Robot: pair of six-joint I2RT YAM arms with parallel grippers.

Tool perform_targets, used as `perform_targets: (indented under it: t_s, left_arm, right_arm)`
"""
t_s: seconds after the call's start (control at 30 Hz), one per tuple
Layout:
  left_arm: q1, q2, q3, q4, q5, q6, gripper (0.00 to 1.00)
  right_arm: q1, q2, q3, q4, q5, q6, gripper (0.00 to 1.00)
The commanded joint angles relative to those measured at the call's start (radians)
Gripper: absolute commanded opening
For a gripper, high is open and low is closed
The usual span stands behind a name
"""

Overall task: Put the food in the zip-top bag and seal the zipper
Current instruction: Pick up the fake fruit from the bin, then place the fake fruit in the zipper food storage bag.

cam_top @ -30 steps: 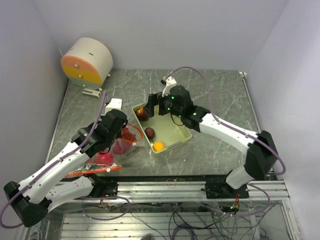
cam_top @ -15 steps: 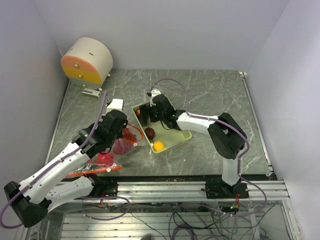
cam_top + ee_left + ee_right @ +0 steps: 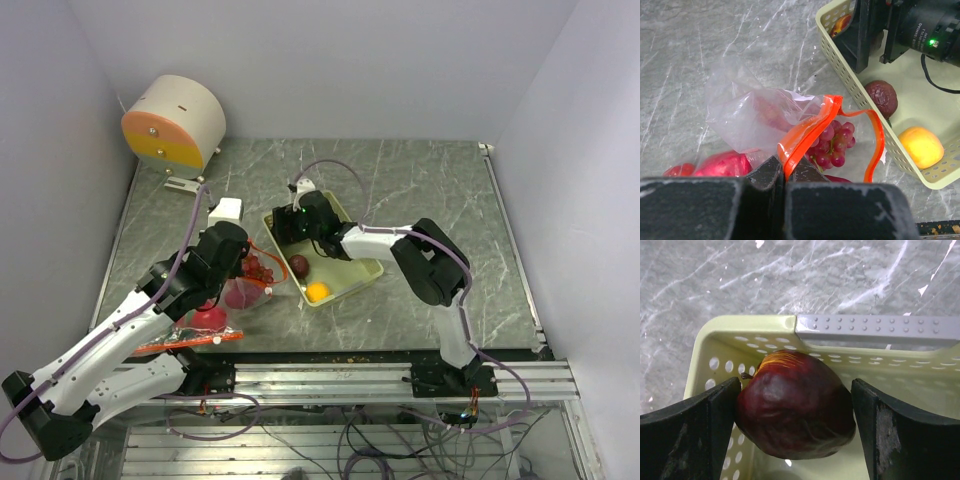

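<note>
The left gripper [image 3: 784, 175] was closed on the orange zipper edge of the zip-top bag [image 3: 755, 120], and the bag's mouth stood open toward the tray [image 3: 860, 100]. Inside the bag lay the purple grape bunch [image 3: 832, 145] and, nearer to the gripper, a pink-red fruit [image 3: 722, 165]. The right gripper [image 3: 794, 390] was lowered into the far corner of the pale green tray, with its two fingers on both sides of the red apple [image 3: 795, 415], and it was closing but not yet gripping it. The apple was just beside the tray wall. A dark round fruit [image 3: 880, 97] and the orange [image 3: 920, 146] lay apart on the tray floor, on the marble table [image 3: 420, 180].
</note>
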Motion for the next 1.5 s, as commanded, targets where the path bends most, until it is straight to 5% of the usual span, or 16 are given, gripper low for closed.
perform_targets:
  t_s: [0.0,0.2,0.27,0.47,0.77,1.2,1.47]
  left_arm:
    - [-0.001,-0.017,0.002,0.014,0.003,0.005,0.07]
    - [-0.001,-0.022,-0.002,0.018,-0.002,0.005,0.07]
    - [-0.001,-0.017,-0.003,0.024,-0.001,0.005,0.07]
    - [-0.001,-0.004,-0.016,0.045,0.002,0.004,0.07]
    - [-0.001,-0.001,0.008,0.039,0.000,0.003,0.07]
    - [-0.001,0.022,0.063,0.028,0.023,0.004,0.07]
    - [-0.001,0.016,0.093,0.045,0.140,-0.008,0.07]
  right_arm:
    - [-0.003,0.026,0.005,0.018,0.010,0.016,0.82]
    - [-0.003,-0.080,-0.084,0.019,0.062,0.016,0.45]
    - [-0.004,-0.146,-0.109,0.000,0.079,0.013,0.42]
    - [-0.003,-0.402,-0.255,0.030,0.028,0.037,0.41]
    - [0.043,-0.664,-0.461,0.210,-0.312,0.170,0.41]
    - [0.146,-0.523,-0.470,0.511,-0.493,0.334,0.41]
    - [0.171,-0.432,-0.428,0.515,-0.248,0.307,0.42]
